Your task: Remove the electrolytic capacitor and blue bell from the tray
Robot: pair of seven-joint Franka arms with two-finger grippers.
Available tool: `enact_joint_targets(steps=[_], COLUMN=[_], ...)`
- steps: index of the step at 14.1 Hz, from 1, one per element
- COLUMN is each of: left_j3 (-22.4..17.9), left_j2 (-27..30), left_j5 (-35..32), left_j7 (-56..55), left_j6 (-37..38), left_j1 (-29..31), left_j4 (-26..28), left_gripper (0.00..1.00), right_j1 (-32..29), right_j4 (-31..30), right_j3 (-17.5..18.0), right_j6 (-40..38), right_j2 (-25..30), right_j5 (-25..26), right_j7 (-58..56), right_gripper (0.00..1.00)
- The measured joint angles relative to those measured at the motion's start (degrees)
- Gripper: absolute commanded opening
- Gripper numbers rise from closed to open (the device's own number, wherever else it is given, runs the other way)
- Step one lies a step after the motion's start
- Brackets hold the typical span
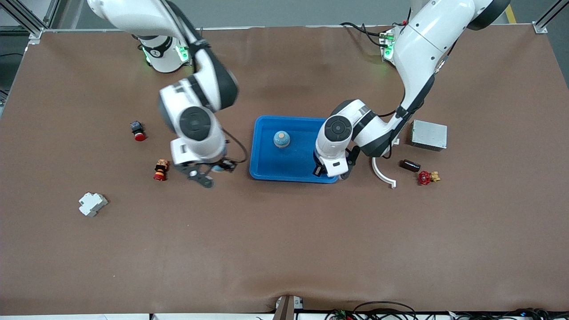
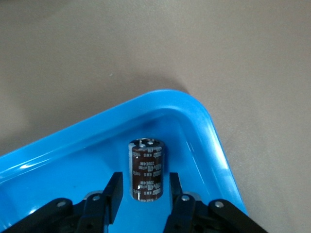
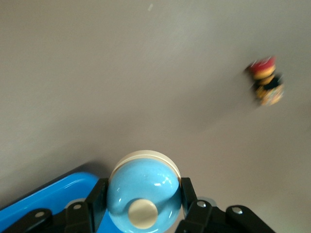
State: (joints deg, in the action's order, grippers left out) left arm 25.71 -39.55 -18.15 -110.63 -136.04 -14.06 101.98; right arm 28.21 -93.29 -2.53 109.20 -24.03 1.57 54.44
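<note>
On the brown table (image 1: 284, 249) a blue tray (image 1: 266, 166) lies between the two arms. The left gripper (image 2: 142, 198) is over the tray's corner toward the left arm's end, fingers apart on either side of the capacitor (image 2: 146, 170) lying on its side in that corner. The right gripper (image 3: 141, 204) is clamped on the light blue bell (image 3: 142, 193) over the table just beside the tray's edge toward the right arm's end.

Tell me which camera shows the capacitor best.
The left wrist view: the capacitor lies on its side in the blue tray between the left gripper fingers. The front view hides it under the arm; the right wrist view misses it.
</note>
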Motion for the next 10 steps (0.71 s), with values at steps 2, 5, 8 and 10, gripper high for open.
enact_joint_targets(steps=[2, 5, 8, 10], left_j3=[-0.1, -0.3, -0.4, -0.4], left_j2=[-0.6, -1.5, -1.6, -1.4], left_j5=[-0.8, -0.9, -1.0, -1.0], left_j7=[0.0, 0.0, 0.0, 0.0], left_j6=[-0.4, -0.7, -1.1, -1.2], left_j1=[0.0, 0.0, -0.1, 0.1], left_j4=[0.0, 0.0, -0.3, -1.2], left_gripper=[0.46, 0.0, 0.0, 0.0], right_j1=[-4.8, -10.1, -15.6, -19.5], right_j4=[-2.6, -4.1, -5.2, -7.1], right_j3=[-0.1, -0.1, -0.2, -0.2], right_j6=[0.2, 1.0, 4.0, 7.3], right_j2=[2.8, 4.1, 4.1, 4.1], right_j5=[0.0, 0.1, 0.1, 0.1], right_j7=[-7.8, -17.5, -27.7, -34.3], right_gripper=[0.0, 0.0, 0.0, 0.0])
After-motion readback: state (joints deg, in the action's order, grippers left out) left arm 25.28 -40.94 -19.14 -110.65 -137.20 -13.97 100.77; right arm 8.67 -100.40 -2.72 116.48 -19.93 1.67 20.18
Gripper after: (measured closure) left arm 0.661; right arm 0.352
